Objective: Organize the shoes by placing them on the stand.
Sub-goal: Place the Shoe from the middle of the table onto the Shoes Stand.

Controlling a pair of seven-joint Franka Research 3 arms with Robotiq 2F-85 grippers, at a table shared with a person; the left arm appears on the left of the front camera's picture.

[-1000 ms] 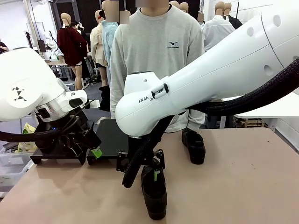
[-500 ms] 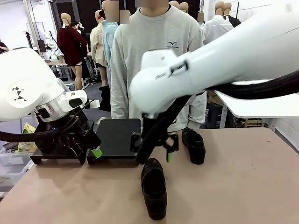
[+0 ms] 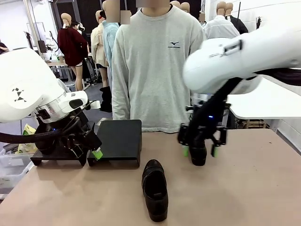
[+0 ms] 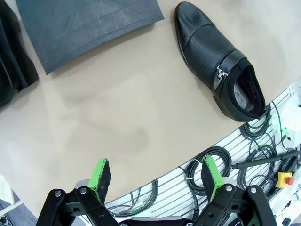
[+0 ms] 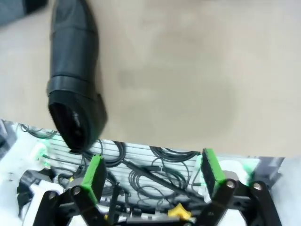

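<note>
Far shoe (image 3: 198,159) lies on the right of the worktop (image 3: 244,188), long axis near-to-far, lower than the right fingers (image 3: 185,150), which stand apart; left fingers (image 4: 100,173), also apart, hang by the stand (image 3: 120,136), farther off.

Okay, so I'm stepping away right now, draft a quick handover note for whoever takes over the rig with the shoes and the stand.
Left tool: open, empty, well above the table beside the middle riser.
Right tool: open, well above the table, with a green pad on either side of the far shoe in the front view; not touching it.
Things: near shoe lies on the table in front of the middle riser, whose top is bare. Left riser is mostly hidden behind the left arm; its load can't be told.
Done: no shoe seen on the stand.
Left: both visible shoes go onto the risers.
</note>
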